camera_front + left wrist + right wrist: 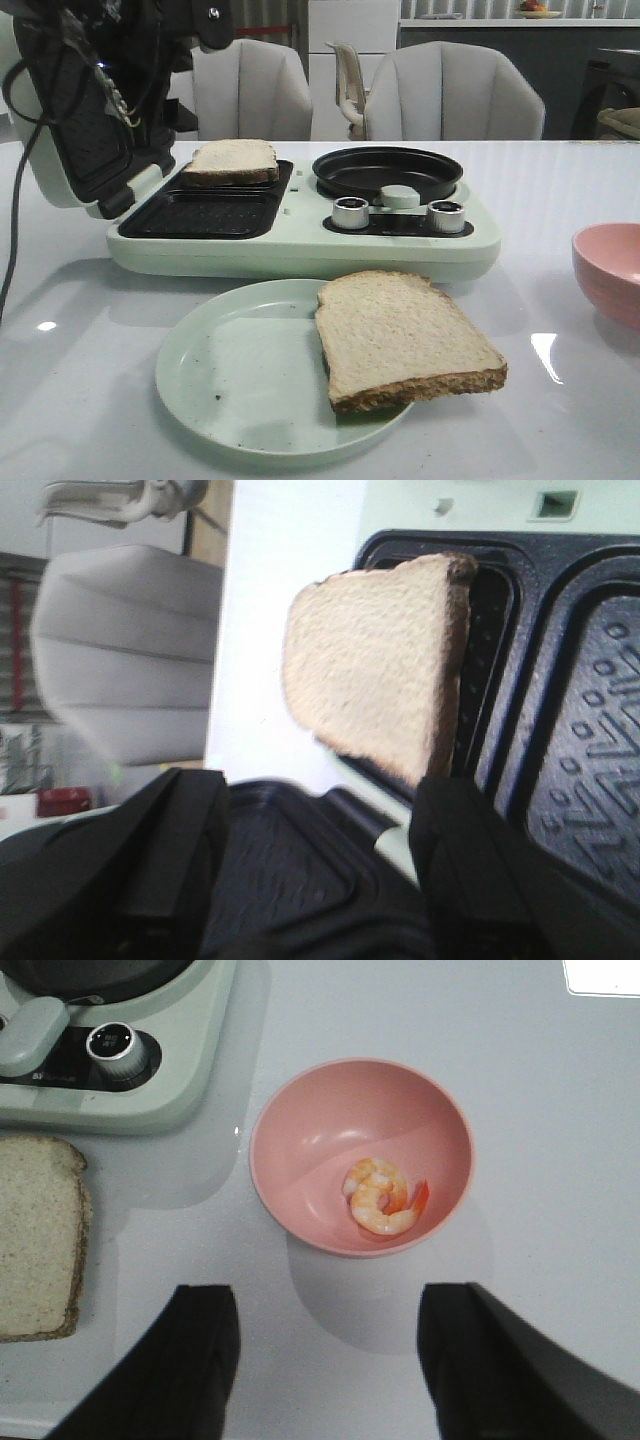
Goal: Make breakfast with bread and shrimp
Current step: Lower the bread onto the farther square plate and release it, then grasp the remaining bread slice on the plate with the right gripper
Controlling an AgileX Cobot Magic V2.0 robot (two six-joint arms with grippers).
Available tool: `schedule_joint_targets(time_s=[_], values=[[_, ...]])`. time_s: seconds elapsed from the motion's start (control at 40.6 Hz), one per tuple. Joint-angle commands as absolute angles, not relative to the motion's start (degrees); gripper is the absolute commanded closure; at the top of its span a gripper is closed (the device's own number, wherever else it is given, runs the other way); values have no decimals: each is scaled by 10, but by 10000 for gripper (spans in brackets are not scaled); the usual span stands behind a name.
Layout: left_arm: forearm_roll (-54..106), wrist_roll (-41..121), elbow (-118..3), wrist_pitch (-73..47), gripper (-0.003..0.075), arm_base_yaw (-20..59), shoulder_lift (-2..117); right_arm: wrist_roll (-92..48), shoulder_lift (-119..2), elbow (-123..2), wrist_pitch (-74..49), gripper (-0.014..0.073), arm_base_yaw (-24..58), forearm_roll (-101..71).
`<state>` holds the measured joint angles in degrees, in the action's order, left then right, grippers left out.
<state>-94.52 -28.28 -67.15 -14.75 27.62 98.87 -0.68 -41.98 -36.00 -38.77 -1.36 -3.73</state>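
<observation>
At far left, the black left hand (pixel 320 880) hangs spread and empty above the pale green hinged sandwich maker (pixel 300 240), whose lid stands open. One squarish beige slice of bread (pixel 232 160) sits tilted on the rear rim of the dark grill plate (pixel 200 213), not flat in the well; closing the lid could pinch or flip it. Centre, the second crusted bread slice (pixel 400 340) overhangs the round mint plate (pixel 230 380) toward the white desk (pixel 560 420) and could slide off. At right, the curled orange shrimp (pixel 383 1196) lies in the pink bowl (pixel 300 1140); the right hand (pixel 325 1360), spread, may tip that probably light bowl.
</observation>
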Motion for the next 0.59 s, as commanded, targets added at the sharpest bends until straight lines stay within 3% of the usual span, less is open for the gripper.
schedule_joint_targets(time_s=[0.0, 0.197, 0.394, 0.567], values=[[-903, -317, -665, -257, 265, 318, 914, -12, -421, -374, -351, 88, -15, -36], [-549, -210, -665, -412, 265, 384, 826, -12, -421, -374, -351, 88, -15, -36], [-324, -162, -664, -555, 265, 418, 723, -12, -421, -374, -351, 88, -15, -37], [-166, -112, -625, -558, 265, 418, 619, -12, -421, -374, -352, 88, -15, -77]])
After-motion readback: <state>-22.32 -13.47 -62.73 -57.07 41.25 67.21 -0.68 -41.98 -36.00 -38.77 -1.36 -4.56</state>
